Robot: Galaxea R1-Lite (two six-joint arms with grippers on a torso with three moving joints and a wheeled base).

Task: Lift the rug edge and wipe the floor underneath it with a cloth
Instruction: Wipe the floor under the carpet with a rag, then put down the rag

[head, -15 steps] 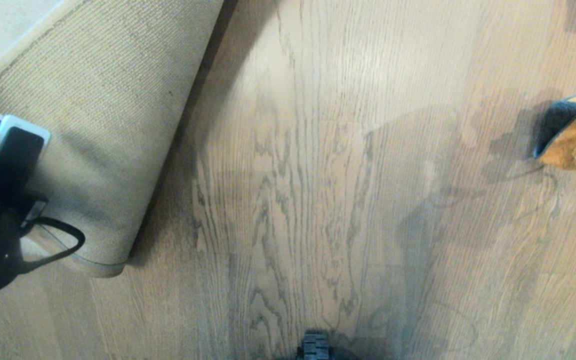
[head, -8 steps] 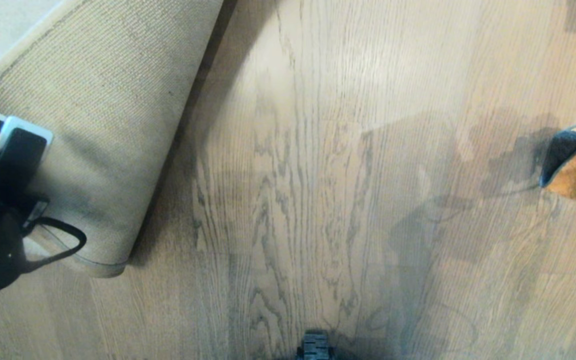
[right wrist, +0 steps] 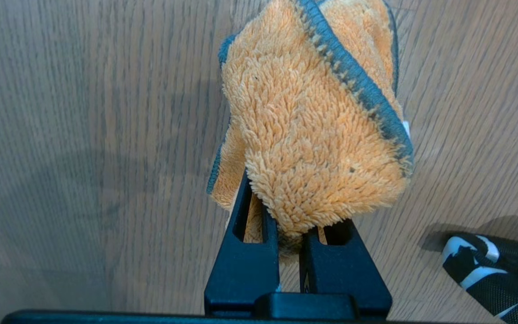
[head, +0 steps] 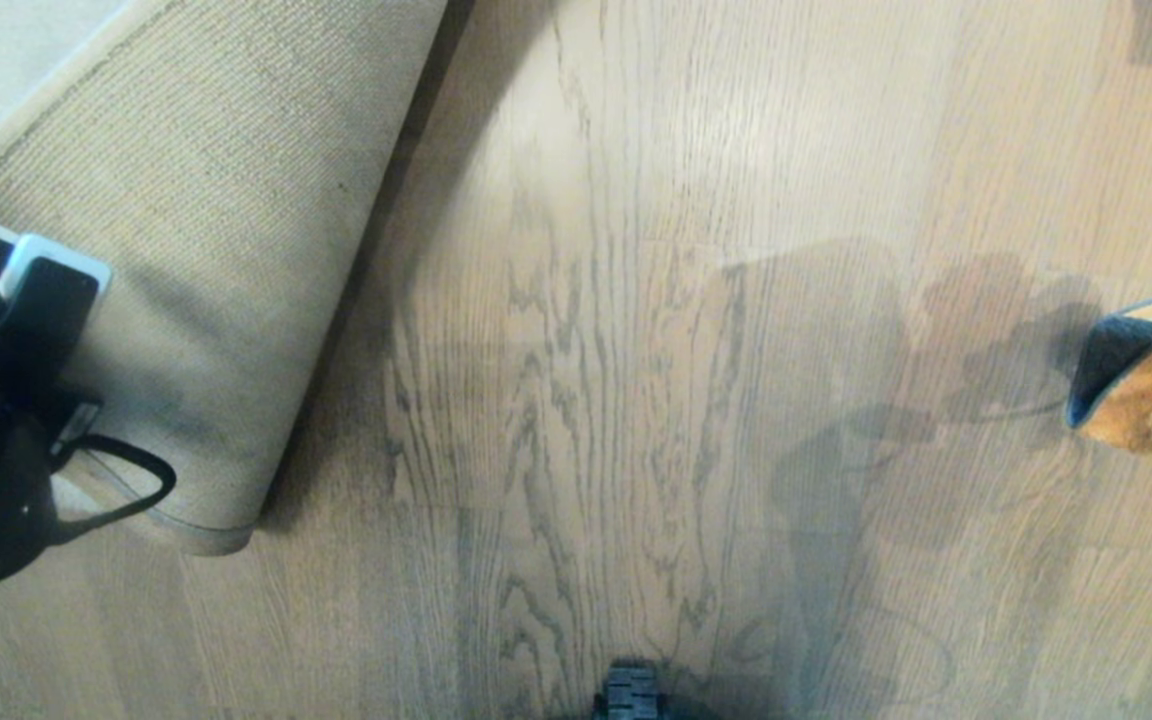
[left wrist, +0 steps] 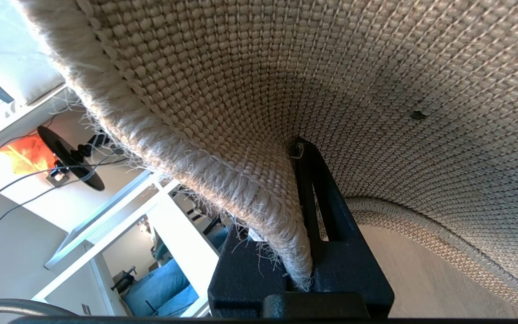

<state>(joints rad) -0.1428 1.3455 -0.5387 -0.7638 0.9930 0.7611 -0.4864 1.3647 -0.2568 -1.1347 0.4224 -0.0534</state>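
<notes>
Two pincers are at work, one at each side of the head view. The left pincer (left wrist: 301, 252) is clamped narrow on the rug edge (left wrist: 263, 211), whose fringed rim is pinched between its black fingers (left wrist: 331, 216); in the head view that arm sits at the far left, and the rug (head: 206, 250) is folded up and over so that its coarse tan woven backing faces the camera, with a rounded corner hanging low near the arm's black cable (head: 126, 490). A strip of the pale pile side shows in the upper left corner. The floor (head: 616, 380), grey-brown planks with dark streaky grain, lies bare across the middle, with a dark shadow along the lifted rug's side. The right pincer (right wrist: 292, 243) is closed on the cloth (right wrist: 313, 135), a fluffy orange wad with blue trim bunched up above its fingers; in the head view the cloth (head: 1151, 380) sits at the far right edge, well apart from the rug, with soft shadows just beside it on the planks. The cloth is held clear of the floor. The tip of a black-and-white shoe is on the floor near the right pincer.
</notes>
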